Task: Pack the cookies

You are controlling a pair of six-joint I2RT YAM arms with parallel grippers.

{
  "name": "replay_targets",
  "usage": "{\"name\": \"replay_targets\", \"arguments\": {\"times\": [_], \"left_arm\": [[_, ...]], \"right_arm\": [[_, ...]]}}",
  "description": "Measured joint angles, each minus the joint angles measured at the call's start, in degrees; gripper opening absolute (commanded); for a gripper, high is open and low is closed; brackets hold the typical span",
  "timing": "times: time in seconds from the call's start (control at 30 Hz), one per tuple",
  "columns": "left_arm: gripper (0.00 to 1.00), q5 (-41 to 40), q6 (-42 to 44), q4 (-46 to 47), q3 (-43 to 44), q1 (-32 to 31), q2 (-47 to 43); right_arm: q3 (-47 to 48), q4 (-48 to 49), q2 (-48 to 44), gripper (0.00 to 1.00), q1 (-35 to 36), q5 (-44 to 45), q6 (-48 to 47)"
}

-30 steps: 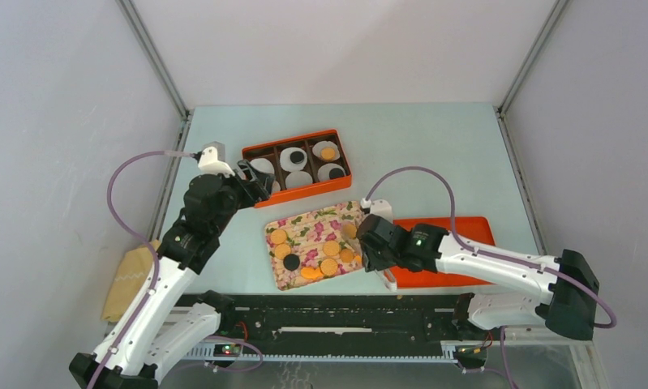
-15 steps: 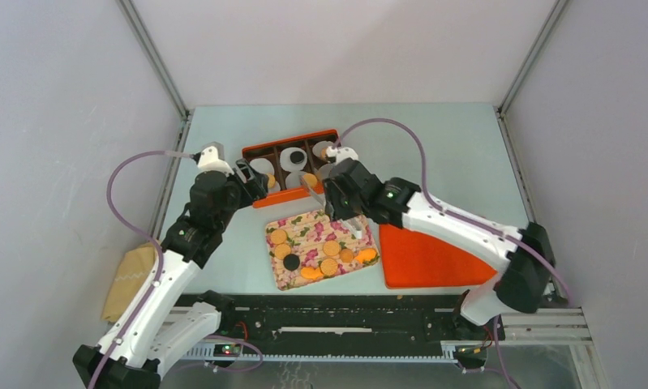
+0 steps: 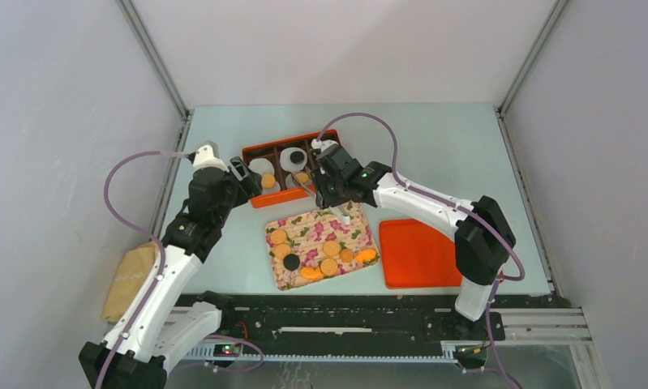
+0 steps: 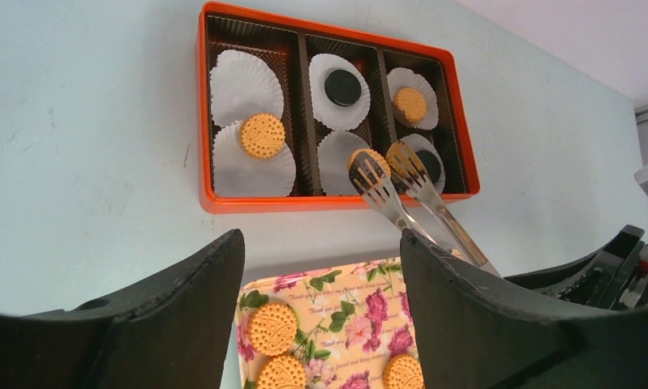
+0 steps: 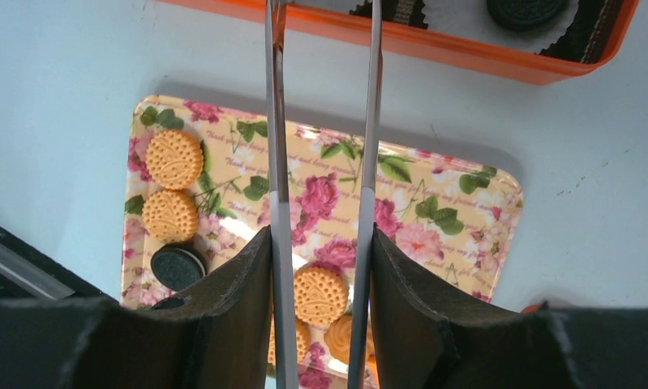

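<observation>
Cookies (image 5: 173, 160): one golden round biscuit (image 4: 371, 159) looked pinched at the fork-shaped tips of the long steel tongs (image 4: 422, 207). It was low over the near white paper liner (image 4: 334, 162) in the middle compartment of the orange rectangular box (image 4: 203, 121); couldn't tell whether it was touching the paper. Right gripper (image 5: 320, 243) was clamped on both tong arms, squeezing them narrow. My call: drop the tips until the biscuit lies flat on the liner's centre, ease the squeeze slowly, then lift straight up so the tips don't snag the pleated paper or drag the biscuit off. Four others sat on liners in the box; the left-far liner was bare. The rest lay on the floral-patterned rectangular tray (image 5: 466, 211), just beside the box. Right arm was stretched forward and to the left, wrist above the tray's far edge, tongs pointing into the box. Left gripper (image 4: 320, 239) hung wide and empty near the box's left end, elbow bent, wrist facing the box.
</observation>
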Motion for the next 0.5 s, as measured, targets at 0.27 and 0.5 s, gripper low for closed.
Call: {"name": "replay_targets", "arguments": {"times": [0.27,0.5], "left_arm": [[0.75,0.3,0.0,0.3,0.0,0.1,1.3],[0.75,0.4,0.0,0.7,0.0,0.1,1.8]], "right_arm": [[0.4,1.7,2.1,0.17,-1.9,-2.3,-0.5],[1.1,2.1,3.4,0.18,-1.8,-3.5,-0.8]]}}
